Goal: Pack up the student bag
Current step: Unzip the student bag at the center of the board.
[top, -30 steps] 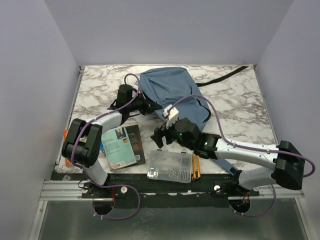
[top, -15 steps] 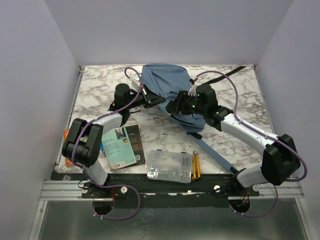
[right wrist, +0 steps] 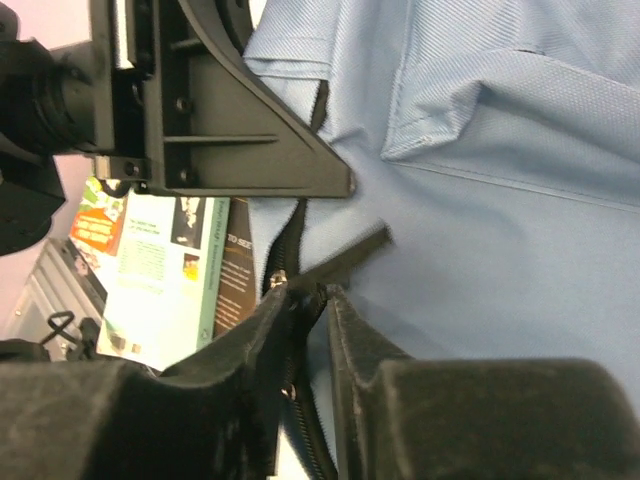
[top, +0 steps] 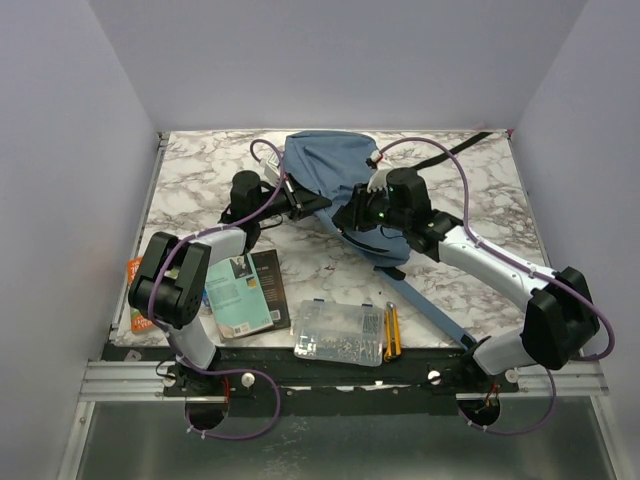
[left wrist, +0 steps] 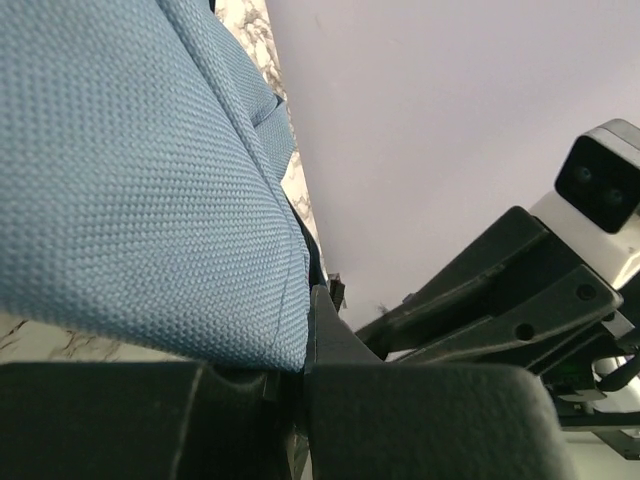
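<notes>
Lying rumpled at the far middle of the worktop (top: 200,180), the bag (top: 330,165) has an arm working at it from each side. The left jaws are clamped tight on a fold of its blue fabric, apparently to anchor it so the zip can run. The right jaws sit narrowed around the black zip pull (right wrist: 350,252); whether they truly pinch it I cannot tell. A book (top: 245,292) and a clear box (top: 340,332) wait near the front edge, presumably to go inside.
</notes>
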{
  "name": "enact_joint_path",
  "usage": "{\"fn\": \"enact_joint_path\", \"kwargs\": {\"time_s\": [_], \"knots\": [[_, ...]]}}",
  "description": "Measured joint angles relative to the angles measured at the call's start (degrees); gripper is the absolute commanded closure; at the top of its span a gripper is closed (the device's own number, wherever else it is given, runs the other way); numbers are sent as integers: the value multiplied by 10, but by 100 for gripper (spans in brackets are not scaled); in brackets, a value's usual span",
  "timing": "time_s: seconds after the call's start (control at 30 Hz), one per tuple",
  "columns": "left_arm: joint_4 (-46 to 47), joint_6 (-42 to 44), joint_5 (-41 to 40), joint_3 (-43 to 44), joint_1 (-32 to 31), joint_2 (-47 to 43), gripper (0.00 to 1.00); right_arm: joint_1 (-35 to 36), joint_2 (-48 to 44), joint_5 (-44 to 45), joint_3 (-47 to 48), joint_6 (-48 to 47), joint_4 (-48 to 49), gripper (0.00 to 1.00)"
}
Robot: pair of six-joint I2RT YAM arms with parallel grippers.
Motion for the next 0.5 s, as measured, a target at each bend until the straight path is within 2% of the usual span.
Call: {"fn": "enact_joint_path", "kwargs": {"time_s": [0.5], "knots": [[5,-15,0,-1,0,11,100,12,-10,1,-4,-2,-5,75]]}}
